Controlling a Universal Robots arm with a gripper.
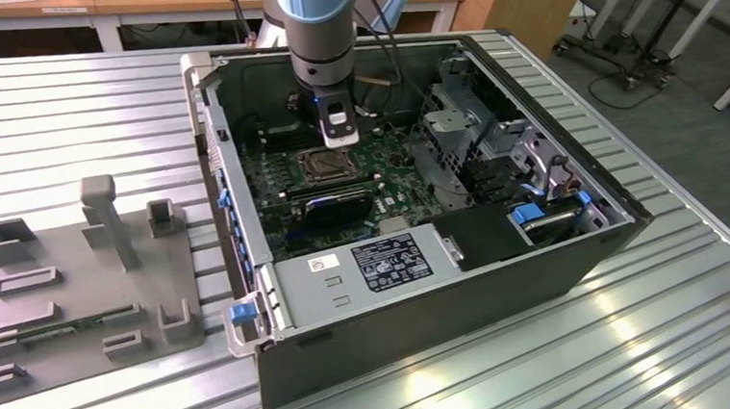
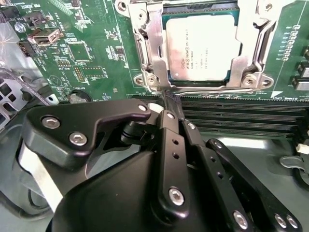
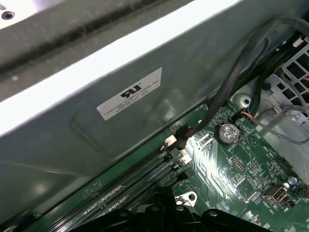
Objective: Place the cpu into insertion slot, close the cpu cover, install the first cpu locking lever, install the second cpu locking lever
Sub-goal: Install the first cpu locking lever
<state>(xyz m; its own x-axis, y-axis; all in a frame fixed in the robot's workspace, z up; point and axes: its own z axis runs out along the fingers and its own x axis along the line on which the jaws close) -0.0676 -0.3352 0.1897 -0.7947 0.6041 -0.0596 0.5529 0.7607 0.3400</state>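
1. Exterior view, left to right: a grey fixture tray (image 1: pixel 76 290) lies at lower left on the slatted table (image 1: pixel 666 312); the open computer case (image 1: pixel 426 257) fills the centre, with the arm's gripper (image 1: pixel 335 137) lowered just above the socket (image 1: pixel 320 166).
2. Second wrist view: the gripper's fingers (image 2: pixel 170 104) are pressed together, tips at the socket's edge.
3. The chip (image 2: pixel 202 46) sits in the socket under the closed metal cover (image 2: pixel 149 53), upper centre.

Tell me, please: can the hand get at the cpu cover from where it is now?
Probably yes. In the second wrist view the hand sits right at the edge of the cpu cover, which lies closed around the cpu, with nothing between them.
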